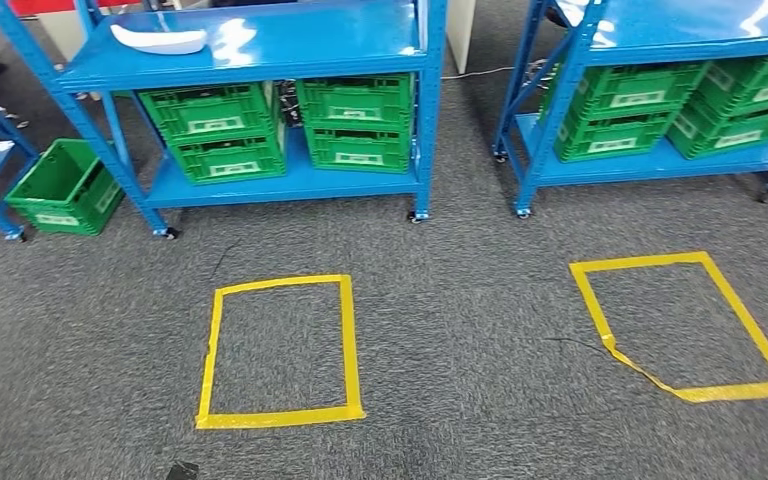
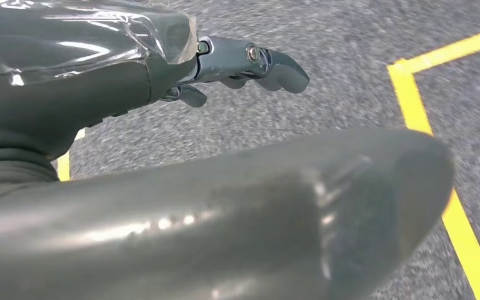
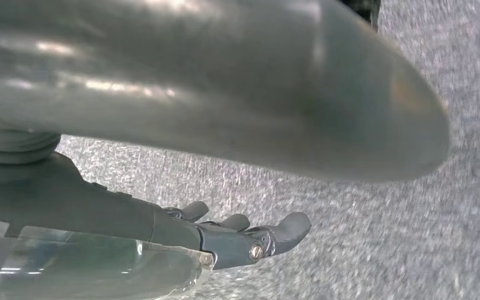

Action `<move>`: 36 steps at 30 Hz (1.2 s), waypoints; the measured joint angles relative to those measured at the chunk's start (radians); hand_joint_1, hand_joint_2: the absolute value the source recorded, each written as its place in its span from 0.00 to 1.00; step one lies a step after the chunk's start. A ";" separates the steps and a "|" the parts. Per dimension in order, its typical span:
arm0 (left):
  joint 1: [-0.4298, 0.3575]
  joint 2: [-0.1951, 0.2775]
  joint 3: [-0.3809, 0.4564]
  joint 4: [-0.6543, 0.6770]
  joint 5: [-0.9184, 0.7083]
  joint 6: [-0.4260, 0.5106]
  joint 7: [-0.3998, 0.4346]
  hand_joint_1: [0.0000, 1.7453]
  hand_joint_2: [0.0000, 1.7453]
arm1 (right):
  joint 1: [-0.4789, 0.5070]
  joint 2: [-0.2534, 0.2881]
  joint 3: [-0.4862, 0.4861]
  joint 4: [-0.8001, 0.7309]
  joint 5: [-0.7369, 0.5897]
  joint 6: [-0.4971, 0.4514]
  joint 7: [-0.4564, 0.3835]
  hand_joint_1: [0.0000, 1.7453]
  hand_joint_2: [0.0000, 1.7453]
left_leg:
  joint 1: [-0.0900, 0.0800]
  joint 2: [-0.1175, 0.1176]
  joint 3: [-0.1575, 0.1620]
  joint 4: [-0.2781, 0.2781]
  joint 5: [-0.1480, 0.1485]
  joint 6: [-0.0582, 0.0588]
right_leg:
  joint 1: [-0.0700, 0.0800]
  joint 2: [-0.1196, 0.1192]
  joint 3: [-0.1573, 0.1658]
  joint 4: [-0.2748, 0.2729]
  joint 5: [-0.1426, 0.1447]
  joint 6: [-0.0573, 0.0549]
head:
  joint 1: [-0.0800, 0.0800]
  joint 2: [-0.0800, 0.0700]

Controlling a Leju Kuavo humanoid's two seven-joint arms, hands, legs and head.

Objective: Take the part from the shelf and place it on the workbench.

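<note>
**Operator:** Report hand status.

**Technician:** The left hand [image 2: 162, 156] hangs over grey carpet, fingers [image 2: 269, 65] extended and apart, nothing held. The right hand [image 3: 181, 156] is the same: fingers [image 3: 275, 234] slightly curved, spread, nothing between them and the thumb. Both wrist views are blurred, so fine detail is unreliable.

**Operator:** Locate the part.

**Technician:** The white part [image 1: 158, 40] lies flat on the top deck of the blue shelf [image 1: 290, 45], well ahead of both hands, well above them, and nearer the left hand's side. Neither hand is near it. Two yellow tape rectangles [image 1: 278, 350] mark the floor between the hands and the shelf. Green crates [image 1: 222, 130] occupy the lower deck, below the part.

**Operator:** Handling characteristics?

**Technician:** Judged from appearance only: a long, shallow, curved shell with a smooth white surface, probably moulded plastic, so light and fairly stiff. The glossy finish and tapered ends suggest it may slip in the fingers. The deck is also glossy, so a push may slide the part away from the hand.

**Operator:** Recommended hold?

**Technician:** Grip across the middle of the long axis, thumb under the near edge, fingers over the far edge. Avoid the narrow tips. Moderate pressure should suffice.
</note>
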State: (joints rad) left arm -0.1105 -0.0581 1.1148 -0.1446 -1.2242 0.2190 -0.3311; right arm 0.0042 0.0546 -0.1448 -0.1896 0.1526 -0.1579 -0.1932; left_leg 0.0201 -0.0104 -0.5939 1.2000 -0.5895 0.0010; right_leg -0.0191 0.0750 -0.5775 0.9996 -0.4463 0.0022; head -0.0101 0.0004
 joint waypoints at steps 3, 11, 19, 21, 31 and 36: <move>0.000 0.004 0.001 0.001 0.000 0.001 0.000 0.00 0.00 | -0.005 0.004 0.002 0.000 0.000 -0.001 0.000 0.00 0.00 | -0.003 -0.074 0.086 -0.181 0.072 0.031 | 0.000 0.039 -0.006 -0.001 0.011 0.009 | 0.001 0.000; -0.001 0.005 0.005 0.003 -0.001 0.002 0.001 0.00 0.00 | -0.007 0.005 0.003 0.001 0.004 -0.007 0.002 0.00 0.00 | -0.009 0.001 0.097 -0.259 0.118 0.054 | -0.002 -0.054 -0.114 0.172 -0.067 0.026 | 0.003 0.000; -0.005 0.000 0.006 0.004 -0.001 -0.005 0.015 0.00 0.00 | -0.009 -0.003 0.009 0.001 0.019 -0.009 0.024 0.00 0.00 | -0.014 0.051 0.060 -0.214 0.113 0.025 | -0.014 -0.083 0.045 -0.006 -0.045 0.056 | 0.001 0.000; -0.007 -0.001 0.009 0.004 -0.001 -0.006 0.019 0.00 0.00 | -0.008 -0.004 0.014 0.001 0.023 -0.009 0.033 0.00 0.00 | -0.012 0.052 0.057 -0.210 0.115 0.014 | -0.010 -0.081 0.040 -0.005 -0.042 0.037 | 0.000 0.000; -0.005 -0.001 0.020 0.007 -0.011 -0.010 0.031 0.00 0.00 | -0.001 -0.005 0.024 0.002 0.028 -0.006 0.053 0.00 0.00 | -0.002 0.012 -0.013 -0.023 0.032 0.007 | 0.001 -0.069 0.027 -0.007 -0.023 0.005 | 0.000 0.000; -0.006 0.006 0.021 0.008 -0.012 -0.011 0.033 0.00 0.00 | -0.003 -0.002 0.028 0.002 0.029 -0.006 0.052 0.00 0.00 | -0.019 0.009 0.074 -0.203 0.089 0.040 | 0.006 -0.065 0.022 -0.010 -0.012 0.022 | 0.000 0.000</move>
State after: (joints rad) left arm -0.1163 -0.0520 1.1356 -0.1363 -1.2360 0.2080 -0.2981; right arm 0.0014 0.0529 -0.1165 -0.1881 0.1819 -0.1644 -0.1408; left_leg 0.0015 -0.0011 -0.5203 0.9965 -0.5009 0.0414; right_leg -0.0128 0.0100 -0.5553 0.9897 -0.4583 0.0247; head -0.0104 0.0004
